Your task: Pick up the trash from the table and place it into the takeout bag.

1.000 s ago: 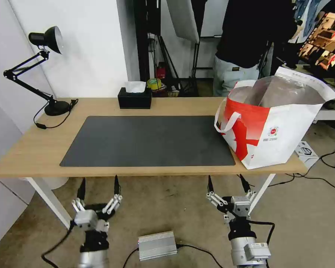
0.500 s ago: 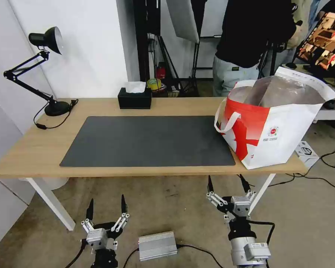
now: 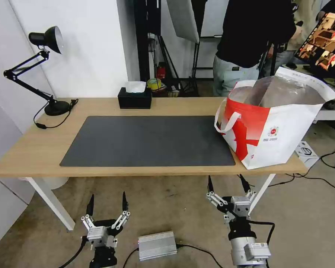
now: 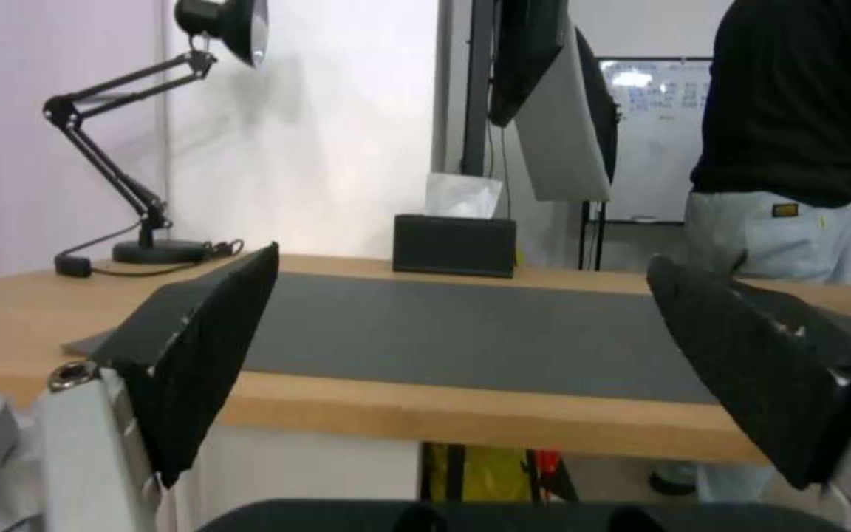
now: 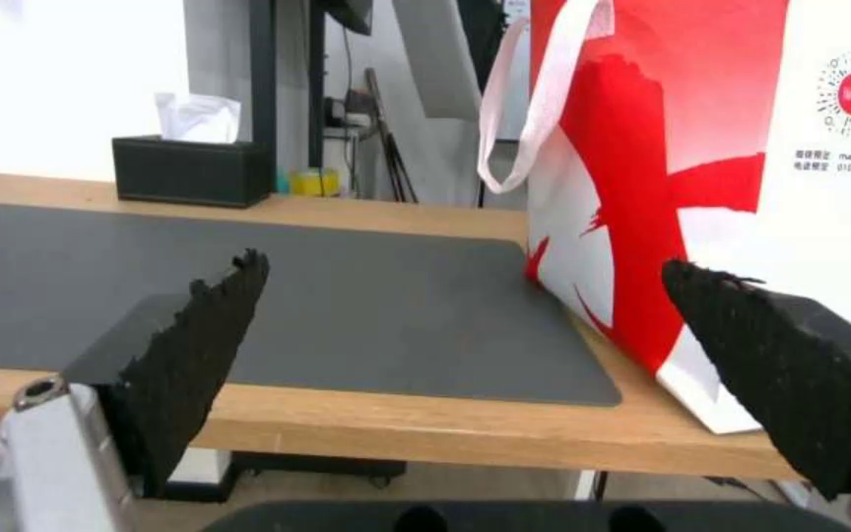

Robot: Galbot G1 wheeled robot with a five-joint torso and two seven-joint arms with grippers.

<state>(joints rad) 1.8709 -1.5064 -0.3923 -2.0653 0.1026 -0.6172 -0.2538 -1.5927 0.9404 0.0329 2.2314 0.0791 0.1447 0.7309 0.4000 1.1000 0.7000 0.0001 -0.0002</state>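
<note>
The table (image 3: 33, 149) is a long light-wood top with a dark grey mat (image 3: 149, 141) lying bare on it. The takeout bag (image 3: 283, 130) stands upright and gaping at the table's right end, its foil lining showing; the right wrist view has its red and white side (image 5: 643, 185) close by. The trash is out of view. My left gripper (image 3: 108, 199) hangs open below the table's front edge, left of centre, and frames the mat (image 4: 465, 332) in the left wrist view. Under the bag's corner my right gripper (image 3: 226, 180) is open too, with nothing between its fingers.
A black tissue box (image 3: 134, 98) sits at the back edge and a black desk lamp (image 3: 48, 41) with its cord at the back left. A silver metal box (image 3: 157, 245) lies on the floor between my arms. A person (image 3: 245, 44) stands behind the table.
My left gripper has dropped lower and drawn back from the table's front edge, shifting a little to the right. The right gripper and the bag have not moved.
</note>
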